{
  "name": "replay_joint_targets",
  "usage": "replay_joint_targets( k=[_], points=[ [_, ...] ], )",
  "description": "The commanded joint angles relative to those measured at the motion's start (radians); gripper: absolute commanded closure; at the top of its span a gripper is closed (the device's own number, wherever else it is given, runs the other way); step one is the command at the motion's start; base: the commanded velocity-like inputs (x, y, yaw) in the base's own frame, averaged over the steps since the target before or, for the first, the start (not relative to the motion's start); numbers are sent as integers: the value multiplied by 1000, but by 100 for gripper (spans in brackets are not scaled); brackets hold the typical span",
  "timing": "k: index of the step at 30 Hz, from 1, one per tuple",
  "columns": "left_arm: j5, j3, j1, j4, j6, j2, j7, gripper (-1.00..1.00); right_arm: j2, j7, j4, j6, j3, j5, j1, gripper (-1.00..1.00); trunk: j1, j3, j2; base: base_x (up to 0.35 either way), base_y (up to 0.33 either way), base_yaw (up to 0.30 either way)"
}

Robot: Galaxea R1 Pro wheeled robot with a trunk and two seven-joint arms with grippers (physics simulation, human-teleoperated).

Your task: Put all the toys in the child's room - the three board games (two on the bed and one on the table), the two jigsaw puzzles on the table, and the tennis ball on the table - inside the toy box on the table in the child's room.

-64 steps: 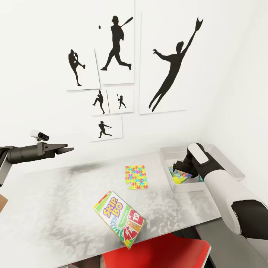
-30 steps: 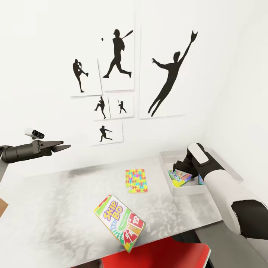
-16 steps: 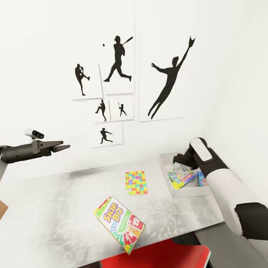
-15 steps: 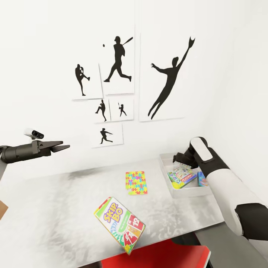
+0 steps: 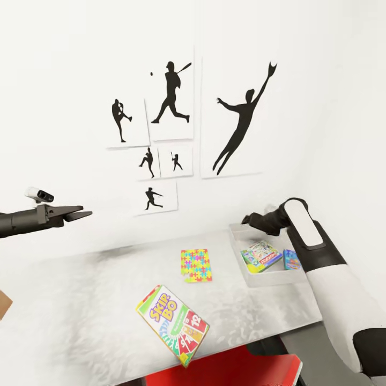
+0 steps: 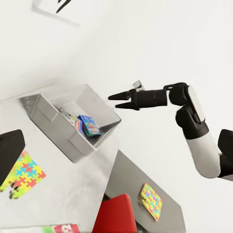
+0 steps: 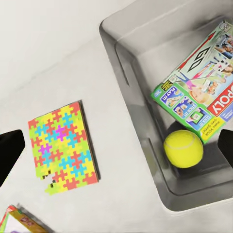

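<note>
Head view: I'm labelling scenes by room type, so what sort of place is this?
Likely a child's room: baseball silhouette posters on the wall, a Skip-Bo game and jigsaw puzzle on the table, a toy box.

Everything I see is bright and evenly lit, slightly blurred in places, with soft mottled sheen on the worktop [image 5: 80, 300] and faint shadows.

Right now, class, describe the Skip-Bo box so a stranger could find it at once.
Start at the grey table under the baseball silhouettes. At its near edge, above the red chair, lies the Skip-Bo box, overhanging slightly. Unlike the flat jigsaw puzzle behind it, it is thick and lettered.
</note>
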Motion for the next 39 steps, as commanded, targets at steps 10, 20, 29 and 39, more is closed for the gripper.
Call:
replay_joint_targets(
  k=[10, 20, 29, 39],
  points=[
    [2, 0, 29, 75, -48, 33, -5, -100, -60, -9, -223, 2, 2, -108, 131, -100, 1, 14, -2, -192, 0, 0],
    [1, 0, 38, 111, -65, 36, -18, -100, -59, -8, -273, 2, 3, -137, 181, -100, 1, 30, -2, -230, 0, 0],
    [0, 1, 39, 114, -66, 38, -21, -100, -54, -8, -278, 2, 5, -140, 187, -100, 1, 44, -2, -39, 20, 0],
    [0, 1, 39, 116, -65, 49, -21, -100, -51, -15, -274, 2, 9, -134, 188, -100, 1, 61, -2, -5, 168, 71]
  ],
)
